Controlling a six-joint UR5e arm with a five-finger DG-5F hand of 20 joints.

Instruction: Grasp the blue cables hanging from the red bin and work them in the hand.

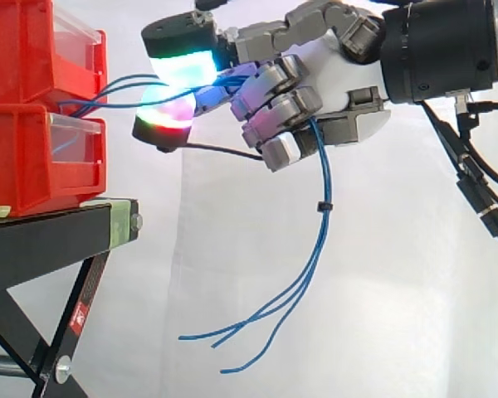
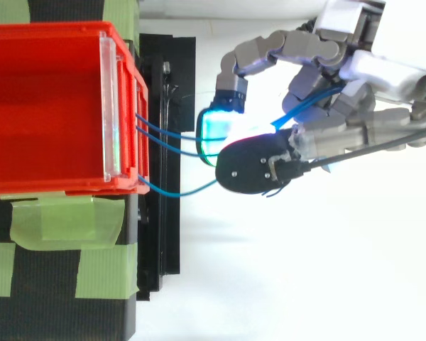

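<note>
While my fingers point(image 1: 278, 79) are curled round the blue cables point(image 1: 321, 228) strung from the red bin point(image 2: 42, 106), risk noted: too hard a pull could drag them out.

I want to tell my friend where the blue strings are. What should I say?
Find the stacked red bins on the black stand. Thin blue cables come out of the bins' front and run to the robot's hand, whose fingers are curled round them. Their loose ends dangle below the hand, the only thin blue strands against the white curtain.
</note>
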